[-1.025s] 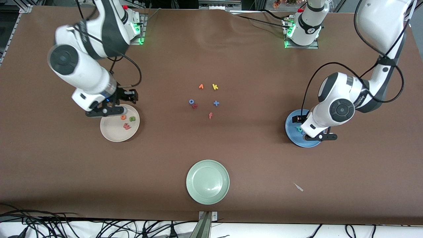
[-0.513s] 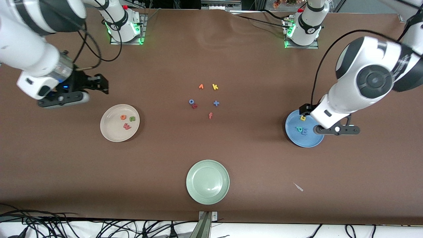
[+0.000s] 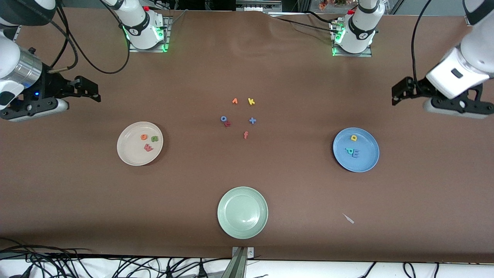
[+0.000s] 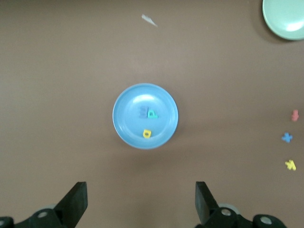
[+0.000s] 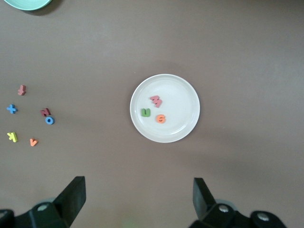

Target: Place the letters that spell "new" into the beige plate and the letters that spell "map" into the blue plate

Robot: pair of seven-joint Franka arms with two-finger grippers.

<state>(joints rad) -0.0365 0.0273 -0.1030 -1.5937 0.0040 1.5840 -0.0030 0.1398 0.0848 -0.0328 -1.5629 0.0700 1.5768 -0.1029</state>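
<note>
Letters [image 3: 148, 142] sitting sorted in beige plate [image 3: 127, 154] and blue plate [image 3: 366, 164]; task looking done.
Left gripper [image 4: 141, 202] and right gripper [image 5: 137, 198] hovering wide open, holding nothing; no next move needed.

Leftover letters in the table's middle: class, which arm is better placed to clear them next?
Neither clearly: the leftover letters lie midway between the open left gripper and open right gripper; both hang above the table's ends.

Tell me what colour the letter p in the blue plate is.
Teal; the letter p shows best in the left wrist view.
</note>
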